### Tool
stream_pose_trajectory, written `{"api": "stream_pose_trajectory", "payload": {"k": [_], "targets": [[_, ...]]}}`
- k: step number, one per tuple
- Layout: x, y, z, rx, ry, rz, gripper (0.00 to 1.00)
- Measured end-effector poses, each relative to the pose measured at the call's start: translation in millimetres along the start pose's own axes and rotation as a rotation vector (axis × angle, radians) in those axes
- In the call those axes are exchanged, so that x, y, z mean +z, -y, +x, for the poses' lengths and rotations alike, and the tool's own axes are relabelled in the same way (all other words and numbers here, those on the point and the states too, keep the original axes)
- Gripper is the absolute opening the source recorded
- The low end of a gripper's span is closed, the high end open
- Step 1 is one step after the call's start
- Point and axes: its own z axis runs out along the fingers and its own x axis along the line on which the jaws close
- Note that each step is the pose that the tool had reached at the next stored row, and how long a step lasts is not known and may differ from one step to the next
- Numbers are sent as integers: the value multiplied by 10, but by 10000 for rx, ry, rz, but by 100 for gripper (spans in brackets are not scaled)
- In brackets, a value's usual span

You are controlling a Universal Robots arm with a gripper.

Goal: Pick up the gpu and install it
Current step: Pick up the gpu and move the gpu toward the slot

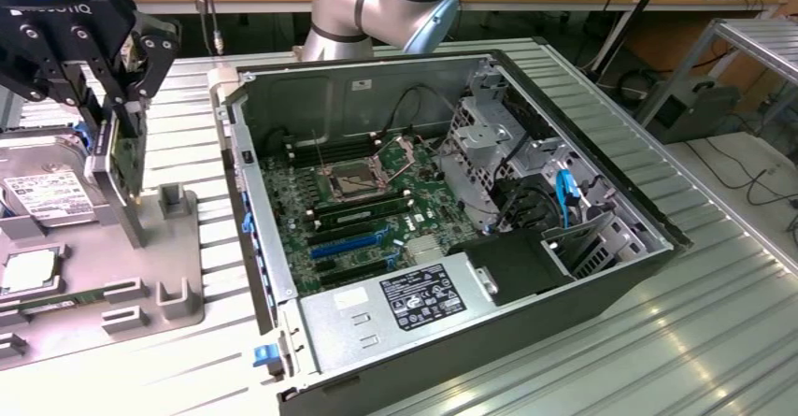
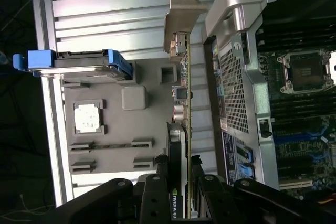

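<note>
Hanging at the exterior view's left, the black gripper has its two fingers closed part way on the gpu, pinching its top edge. The gpu hangs straight down below the gripper, thin and on its edge. Its low end is close to the grey tray under the gripper; I cannot tell if they touch. A silver drive with a white label lies on the tray, just beside the gripper. The open computer case sits on the counter, off to the gripper's side, with a green board inside.

In the wrist view, the gripper fingers press on both flat sides of the gpu. The card runs away from the gripper, and its silver bracket is at the far end. The grey tray lies to one side of the gripper and the computer case to the other.
</note>
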Motion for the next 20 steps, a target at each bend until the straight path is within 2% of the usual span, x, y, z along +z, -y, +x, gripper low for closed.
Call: {"api": "stream_pose_trajectory", "payload": {"k": [20], "targets": [[-222,-15,-2,0,1,0,27]]}}
